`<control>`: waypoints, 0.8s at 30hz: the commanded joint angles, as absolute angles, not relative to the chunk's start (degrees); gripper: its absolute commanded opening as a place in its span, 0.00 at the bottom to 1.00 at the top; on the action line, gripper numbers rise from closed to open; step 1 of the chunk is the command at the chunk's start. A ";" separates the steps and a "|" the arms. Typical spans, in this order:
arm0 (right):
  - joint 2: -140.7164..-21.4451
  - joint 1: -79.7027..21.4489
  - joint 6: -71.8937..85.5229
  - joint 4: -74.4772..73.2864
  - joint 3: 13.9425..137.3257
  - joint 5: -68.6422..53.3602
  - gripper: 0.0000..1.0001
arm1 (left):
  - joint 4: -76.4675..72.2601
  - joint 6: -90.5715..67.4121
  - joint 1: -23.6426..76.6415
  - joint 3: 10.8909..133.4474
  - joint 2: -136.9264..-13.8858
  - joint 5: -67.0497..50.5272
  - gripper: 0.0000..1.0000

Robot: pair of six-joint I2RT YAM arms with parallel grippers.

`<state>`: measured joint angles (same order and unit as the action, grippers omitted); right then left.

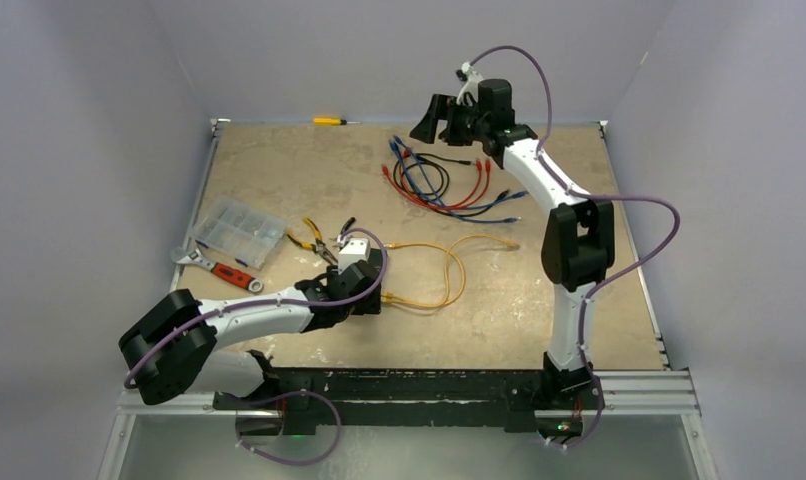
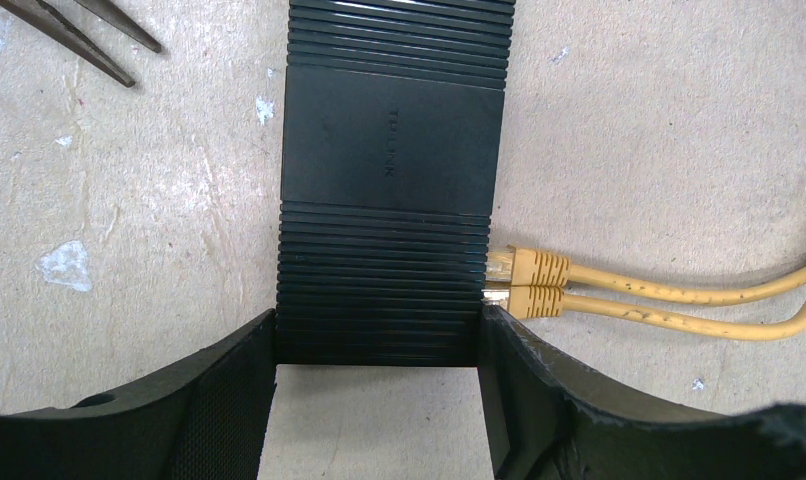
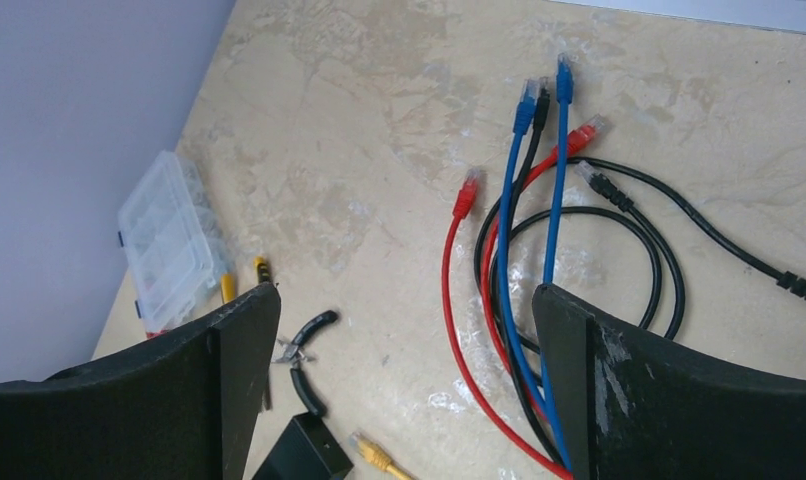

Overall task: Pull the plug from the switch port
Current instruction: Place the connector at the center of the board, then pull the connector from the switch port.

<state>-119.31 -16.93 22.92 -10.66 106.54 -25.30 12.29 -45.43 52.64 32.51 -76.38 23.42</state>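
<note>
Switch (image 2: 389, 190): flat black box, its top ribbed apart from a smooth central band, lying flat on the table, near and left of centre. Two yellow plugs (image 2: 534, 266) sit side by side in sockets on one long face, close to one end. Their yellow cables (image 2: 669, 300) trail away right.

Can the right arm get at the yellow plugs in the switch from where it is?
Probably yes: the right gripper hangs open, and only yellow cable lies beside the yellow plugs. Tight, though: the left gripper clamps the switch right beside the plugs.
</note>
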 commanded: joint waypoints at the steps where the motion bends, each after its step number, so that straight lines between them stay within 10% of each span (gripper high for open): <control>1: -113.55 -16.91 23.23 -7.25 103.51 -28.09 0.99 | 18.51 -45.73 53.00 30.37 -79.72 20.63 0.00; 24: -96.19 -23.25 25.71 5.98 61.08 -40.53 0.98 | 18.59 -46.43 53.00 30.74 -77.26 20.40 0.00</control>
